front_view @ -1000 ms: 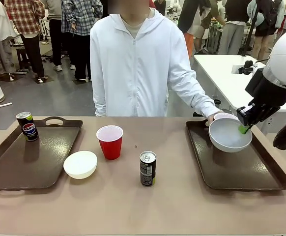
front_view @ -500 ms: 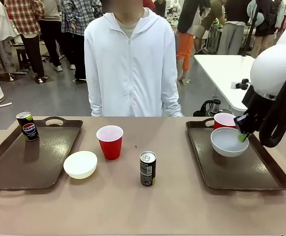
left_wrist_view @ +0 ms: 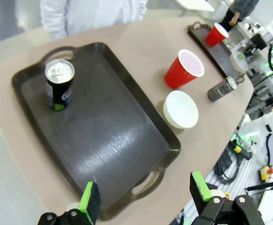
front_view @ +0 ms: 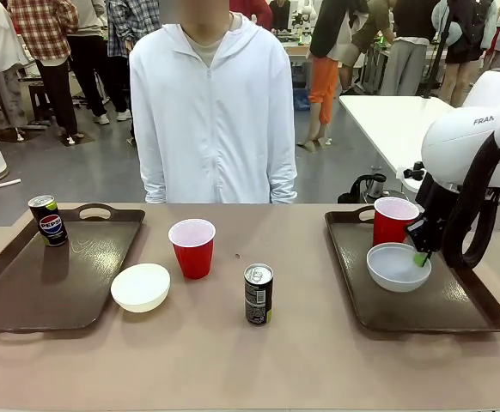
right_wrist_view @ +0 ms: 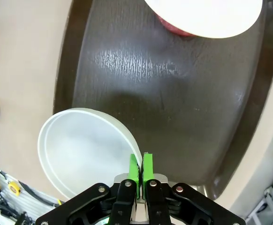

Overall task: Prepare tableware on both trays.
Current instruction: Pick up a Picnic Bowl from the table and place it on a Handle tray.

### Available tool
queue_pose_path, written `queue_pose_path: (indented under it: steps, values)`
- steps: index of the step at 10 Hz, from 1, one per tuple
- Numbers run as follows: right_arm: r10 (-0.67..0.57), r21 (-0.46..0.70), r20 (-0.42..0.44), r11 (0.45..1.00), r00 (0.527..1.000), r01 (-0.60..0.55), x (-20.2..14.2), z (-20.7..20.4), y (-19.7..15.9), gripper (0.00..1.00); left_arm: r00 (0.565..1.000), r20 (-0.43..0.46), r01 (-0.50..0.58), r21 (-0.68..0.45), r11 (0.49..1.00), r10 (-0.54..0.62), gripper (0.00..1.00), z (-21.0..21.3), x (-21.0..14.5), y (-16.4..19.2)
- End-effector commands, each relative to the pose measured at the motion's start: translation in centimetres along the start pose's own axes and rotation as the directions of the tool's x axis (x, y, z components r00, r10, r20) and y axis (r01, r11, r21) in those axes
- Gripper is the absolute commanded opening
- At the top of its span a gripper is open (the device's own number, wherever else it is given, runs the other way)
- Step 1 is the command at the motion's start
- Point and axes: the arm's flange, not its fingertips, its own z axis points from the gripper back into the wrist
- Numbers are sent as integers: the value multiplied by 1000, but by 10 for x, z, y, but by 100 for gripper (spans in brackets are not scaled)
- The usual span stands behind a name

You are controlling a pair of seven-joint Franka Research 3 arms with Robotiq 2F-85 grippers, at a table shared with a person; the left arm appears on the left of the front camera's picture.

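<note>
The right hand [front_view: 421, 257] is clamped on the near-right rim of the pale grey bowl [front_view: 396, 268], its green pads [right_wrist_view: 135, 169] pressed together with the thin rim between them. The bowl is over the far half of the right tray [front_view: 443, 309], inside the raised rims. I cannot tell whether its base touches the tray floor. It is shallow, round and matte, and nothing lies in it. Just behind it, at the tray's far end, stands the right red cup [front_view: 394, 221], upright with its white inside showing. The near half of this tray is bare, and a band of open floor runs between the bowl and the right rim.

The left hand [left_wrist_view: 145, 194] hangs with its fingers spread wide and nothing between them, above the near handle end of the left tray [front_view: 27, 292]. That tray carries one Pepsi can [front_view: 48, 220], upright in its far-left corner; the rest of its floor is open.

On the bare surface [front_view: 319, 360] between the trays, the white bowl [front_view: 141, 286] sits just beside the left tray's right rim. The centre red cup [front_view: 192, 247] stands behind it. The dark can [front_view: 258, 293] stands upright farther toward the middle, well apart from both trays. A person in a white zipped jacket [front_view: 216, 112] stands at the far edge.
</note>
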Motion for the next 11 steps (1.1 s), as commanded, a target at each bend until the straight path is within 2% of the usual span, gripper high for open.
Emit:
queue_pose_path:
  steps: [1, 5, 6, 7, 8, 9, 10, 11]
  values:
    - [-25, -53, -19, 998, 1000, 24, 6, -14, -2, 4, 1000, -4, 13, 3, 1000, -13, 100, 0, 0, 1]
    - [-28, -74, -61, 997, 998, 23, 13, -38, -3, 4, 1000, -4, 13, 3, 1000, -13, 100, 0, 0, 1]
    - [-23, -76, -64, 997, 998, 18, 13, -39, -2, 45, 1000, -4, 13, 3, 1000, -13, 100, 0, 0, 1]
    - [-9, -81, -54, 997, 999, 5, 11, -34, 1, 62, 1000, -4, 13, 3, 1000, -13, 100, 0, 0, 1]
    - [4, -84, -34, 996, 999, -7, 8, -25, 5, 100, 1000, -4, 13, 3, 1000, -13, 100, 0, 0, 1]
    - [19, -84, -1, 996, 1000, -19, 3, -10, 10, 81, 1000, -4, 13, 3, 1000, -13, 100, 0, 0, 1]
    - [45, -104, 41, 994, 998, -41, -4, 9, 18, 100, 1000, -4, 13, 3, 1000, -13, 100, 0, 0, 1]
    - [71, -125, 78, 990, 994, -61, -13, 32, 27, 100, 1000, -4, 13, 3, 1000, -13, 100, 0, 0, 1]
